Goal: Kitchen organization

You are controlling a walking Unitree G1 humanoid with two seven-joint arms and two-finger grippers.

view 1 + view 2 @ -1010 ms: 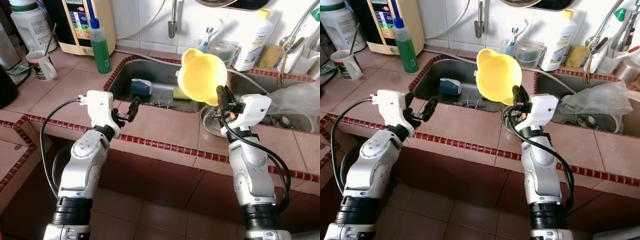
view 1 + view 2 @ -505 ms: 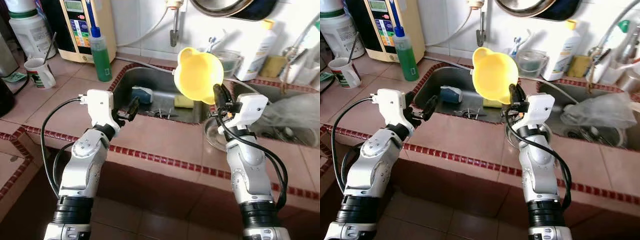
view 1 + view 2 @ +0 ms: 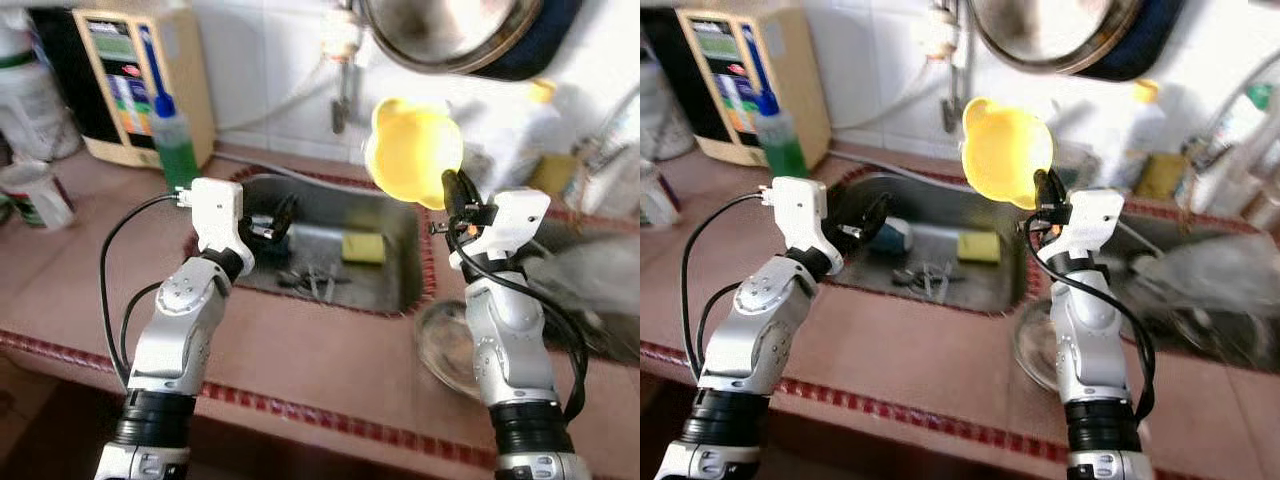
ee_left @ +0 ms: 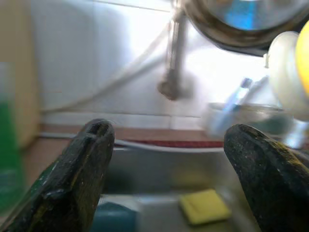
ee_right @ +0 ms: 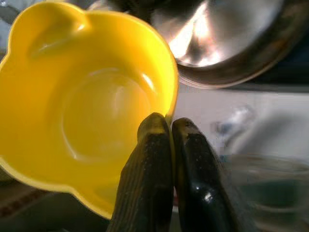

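Up above the sink [image 3: 330, 255], a yellow bowl [image 3: 413, 150] is held by the right gripper [image 5: 169, 130], its two fingers pinched together on the rim (one inside the bowl, one outside). Just beyond the fingertips a metal pan [image 5: 227, 38] is seen hanging. The left gripper [image 4: 169, 145] is kept with fingers wide apart; a yellow sponge [image 4: 203, 206] lies between and beyond them.

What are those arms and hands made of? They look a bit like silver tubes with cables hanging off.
Each arm is jointed silver metal with black ribbed rings lower down and a boxy white wrist block. A loose black cable loops from each wrist along the arm. The left hand and right hand each have two long, black, slightly scuffed fingers.
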